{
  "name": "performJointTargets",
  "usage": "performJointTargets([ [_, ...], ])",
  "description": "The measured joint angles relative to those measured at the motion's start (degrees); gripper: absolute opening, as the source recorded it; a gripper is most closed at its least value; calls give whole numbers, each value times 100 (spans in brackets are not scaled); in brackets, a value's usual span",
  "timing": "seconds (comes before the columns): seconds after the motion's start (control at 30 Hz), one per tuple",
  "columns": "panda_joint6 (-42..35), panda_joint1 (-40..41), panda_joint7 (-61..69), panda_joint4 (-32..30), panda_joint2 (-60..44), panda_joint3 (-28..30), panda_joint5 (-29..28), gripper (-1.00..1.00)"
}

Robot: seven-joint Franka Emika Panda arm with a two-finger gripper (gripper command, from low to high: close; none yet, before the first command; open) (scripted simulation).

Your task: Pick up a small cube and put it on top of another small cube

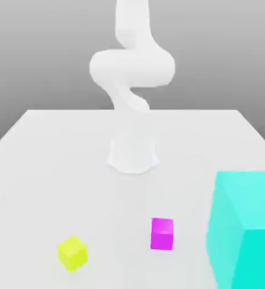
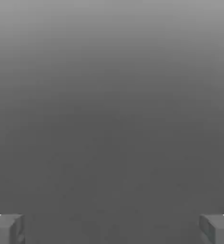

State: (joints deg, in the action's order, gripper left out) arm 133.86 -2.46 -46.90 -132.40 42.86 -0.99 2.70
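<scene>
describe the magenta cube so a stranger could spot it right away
Start at the arm's white base on the white table and come toward the camera. The magenta cube sits between the yellow cube on the exterior view's left and the large cyan block on its right, and it alone is magenta.

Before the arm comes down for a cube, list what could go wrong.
1. The large cyan block sits close to the magenta cube; a reach from that side could bump it.
2. The yellow cube sits rotated, so a misaligned hand could push it away.
3. Both cubes are small, so the stack could topple.
</scene>
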Motion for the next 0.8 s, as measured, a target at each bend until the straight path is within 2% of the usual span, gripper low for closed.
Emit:
performJointTargets([
  [0.23,992,-723,-767,-773,-1395,-841,748,0],
  [0.4,1702,-1117,-1482,-1494,-2354,-1591,968,0],
  [0.5,2123,-1288,-2011,-2021,-2902,-2081,892,0],
  [0.63,2771,-1525,-3023,-2854,-3773,-2766,453,0],
  [0.7,3076,-1554,-3660,-3169,-4199,-2890,-159,0],
  [0.8,3540,-2137,-4601,-3140,-4858,-2124,-1379,0],
])
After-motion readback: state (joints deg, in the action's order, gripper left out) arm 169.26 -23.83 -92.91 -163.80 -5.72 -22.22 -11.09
